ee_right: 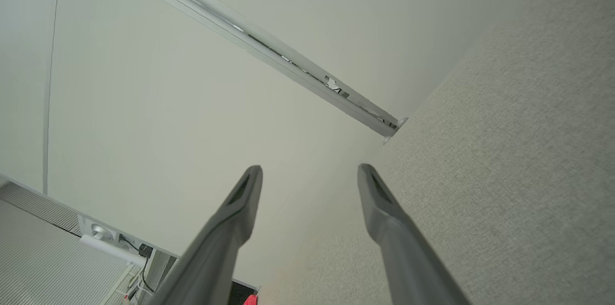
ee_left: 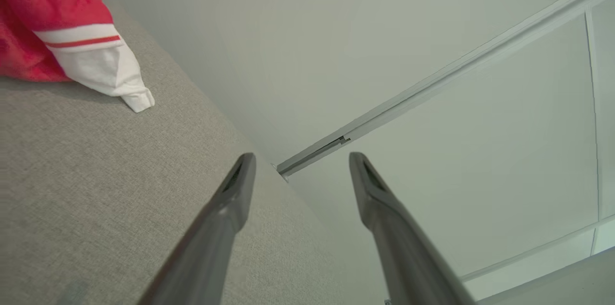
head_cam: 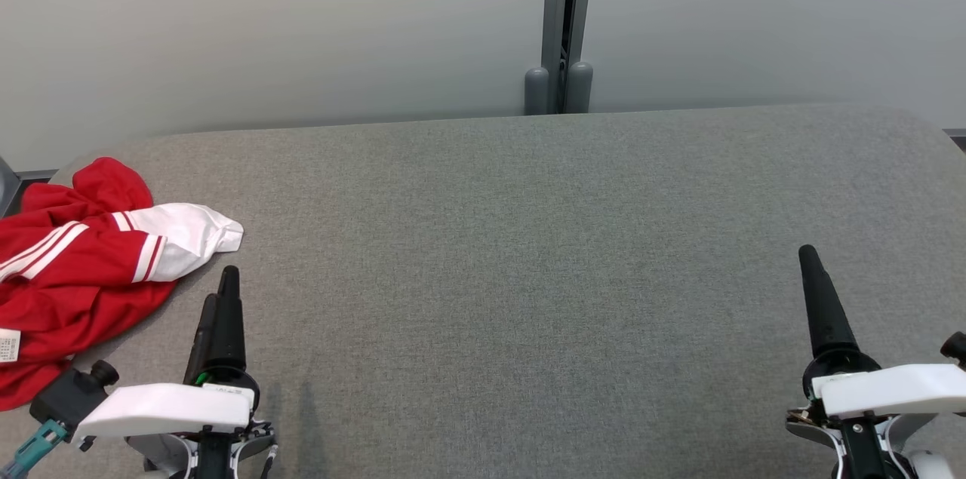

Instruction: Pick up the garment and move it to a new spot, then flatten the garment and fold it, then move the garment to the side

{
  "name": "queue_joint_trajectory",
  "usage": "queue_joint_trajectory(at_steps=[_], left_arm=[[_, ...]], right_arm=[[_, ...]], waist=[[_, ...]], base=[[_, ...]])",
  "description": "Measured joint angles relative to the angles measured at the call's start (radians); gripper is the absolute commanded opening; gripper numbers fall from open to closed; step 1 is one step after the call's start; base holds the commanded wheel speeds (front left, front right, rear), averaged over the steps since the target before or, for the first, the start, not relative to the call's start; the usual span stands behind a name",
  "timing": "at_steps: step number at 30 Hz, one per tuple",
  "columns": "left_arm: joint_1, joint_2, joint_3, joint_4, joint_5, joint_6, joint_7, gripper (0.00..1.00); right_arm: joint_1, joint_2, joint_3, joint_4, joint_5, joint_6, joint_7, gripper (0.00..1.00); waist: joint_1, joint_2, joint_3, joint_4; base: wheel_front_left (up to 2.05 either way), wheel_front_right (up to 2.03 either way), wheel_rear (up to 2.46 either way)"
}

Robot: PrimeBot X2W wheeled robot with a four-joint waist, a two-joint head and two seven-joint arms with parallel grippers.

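The task appears to be at its very beginning. The garment (head_cam: 83, 268), a red piece with white stripes, lies crumpled at about 9 o'clock of the head view, at the left border of the grey table (head_cam: 528, 237). Part of it goes out of the picture there. One white sleeve (head_cam: 189, 234) sticks out from the heap toward 3 o'clock, and its end rests on the cloth surface.

The left gripper (ee_left: 302, 156) is at about 7 o'clock in the head view. Its two fingers are spread apart with nothing between them, as its own wrist view shows. The white sleeve is near its tips, toward 11 o'clock from them, but I see no contact. The right gripper (ee_right: 310, 168) is at about 5 o'clock, well apart from the garment. Its fingers are also parted and hold nothing.

In my judgement no step is done yet: the garment is not gripped, not lifted and not brought to a new spot. What is left is the whole chain: to pick it up, to carry it toward the free middle of the table, to spread it flat, to fold it, and then to push it aside. The left gripper seems better placed for the first grasp, because it is the nearer one.
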Motion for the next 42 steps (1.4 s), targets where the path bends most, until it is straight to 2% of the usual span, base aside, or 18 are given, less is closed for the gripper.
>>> queue_joint_trajectory(at_steps=[16,25,42], left_arm=[[0.0,0.029,-0.051,-0.004,0.355,0.067,-0.049,1.0],[0.0,0.034,-0.073,0.001,0.475,0.082,-0.078,1.0],[0.0,0.037,-0.098,-0.007,0.639,0.109,-0.123,1.0]], right_arm=[[-0.005,-0.012,0.05,0.018,-0.36,0.0,-0.052,1.0],[-0.011,-0.025,0.072,0.022,-0.533,0.0,-0.08,1.0],[-0.021,-0.029,0.106,0.025,-0.712,0.0,-0.117,1.0]], waist=[[0.0,0.0,-0.002,0.001],[0.0,0.0,-0.006,0.005],[0.0,0.0,-0.008,0.005]], base=[[0.0,0.0,0.0],[0.0,0.0,0.0],[0.0,0.0,0.0]])
